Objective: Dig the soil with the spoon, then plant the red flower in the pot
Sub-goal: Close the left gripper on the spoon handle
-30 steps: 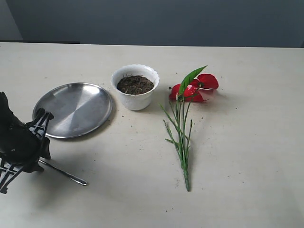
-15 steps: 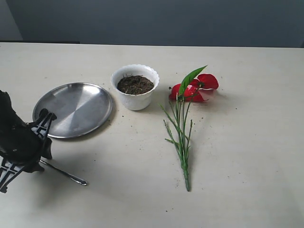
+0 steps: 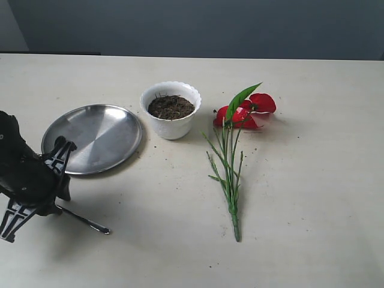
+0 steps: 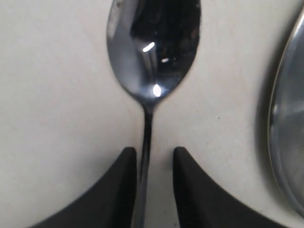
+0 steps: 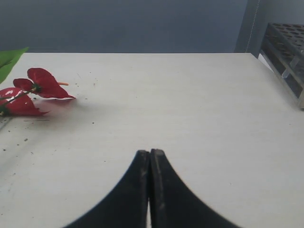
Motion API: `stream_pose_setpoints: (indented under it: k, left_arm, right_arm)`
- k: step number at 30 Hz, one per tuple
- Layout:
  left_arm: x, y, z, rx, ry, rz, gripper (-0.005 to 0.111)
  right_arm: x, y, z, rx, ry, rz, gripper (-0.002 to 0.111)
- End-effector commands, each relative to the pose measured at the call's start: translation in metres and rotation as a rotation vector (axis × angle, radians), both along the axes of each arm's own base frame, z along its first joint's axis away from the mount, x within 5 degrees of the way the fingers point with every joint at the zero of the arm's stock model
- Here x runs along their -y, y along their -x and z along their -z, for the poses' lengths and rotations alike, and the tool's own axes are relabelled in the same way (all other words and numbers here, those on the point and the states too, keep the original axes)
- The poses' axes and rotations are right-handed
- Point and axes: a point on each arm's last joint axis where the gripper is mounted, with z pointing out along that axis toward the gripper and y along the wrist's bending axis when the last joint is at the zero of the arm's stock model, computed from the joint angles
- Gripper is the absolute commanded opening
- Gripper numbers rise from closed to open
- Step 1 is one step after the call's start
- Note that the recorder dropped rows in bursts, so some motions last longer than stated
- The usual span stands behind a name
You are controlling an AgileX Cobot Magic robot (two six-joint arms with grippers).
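Spoon [image 4: 152, 47] lies flat on the table [image 3: 300, 210], well away from the pot [image 3: 171, 125], out past the steel plate [image 3: 93, 138] on the side nearer the exterior camera. My left pincer [image 4: 152, 154] is down over it. Its two dark fingers stand apart with the thin handle running between them, one finger right against the handle and the other with a sliver of table showing in the gap. So that pincer is open and straddling the handle, not clamped on it. The spoon's bowl faces up and sits near the plate's rim without touching it.

The pot stands upright just beside the plate, and the soil [image 3: 171, 107] fills it close to the scalloped rim. A few dark crumbs lie scattered on the table around its base.

The red flower [image 3: 240, 114] lies on the pot's other side, near it but not touching. Its petals are level with the pot and its green stems run toward the exterior camera.

My right pincer [image 5: 150, 159] is closed, fingers pressed together with nothing between them. It hangs over bare table farther from the pot than the flower's petals.
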Motion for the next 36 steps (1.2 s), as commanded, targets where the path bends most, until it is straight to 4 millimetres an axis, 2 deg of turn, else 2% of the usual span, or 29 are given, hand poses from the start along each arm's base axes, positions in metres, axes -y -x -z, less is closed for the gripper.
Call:
stream_pose_setpoints:
  k: [1,8,20,23,25,36]
  left_arm:
    - [0.0014,0.0123,0.0105,-0.12,-0.01,0.002,0.024]
    - [0.0007,0.0141,0.0106,-0.14,-0.018,0.011,0.019]
    - [0.0005,0.0152,0.0106,-0.152,-0.021,0.015,0.018]
    - [0.0003,0.0152,0.0106,-0.151,-0.023,0.017,0.01]
    - [0.0001,0.0152,0.0106,-0.151,-0.025,0.02,0.0]
    - [0.0002,0.0131,0.0088,-0.121,-0.023,0.023,0.001]
  right_arm:
    - [0.0002,0.0002,-0.0003,0.009,0.003,0.002,-0.001]
    - [0.0002,0.0002,-0.0003,0.009,0.003,0.002,-0.001]
    - [0.0002,0.0002,-0.0003,0.009,0.003,0.002,-0.001]
    - [0.0002,0.0002,-0.0003,0.009,0.003,0.002,-0.001]
    - [0.0002,0.0002,-0.0003,0.009,0.003,0.002,-0.001]
    - [0.0002,0.0002,-0.0003,0.009,0.003,0.002,-0.001]
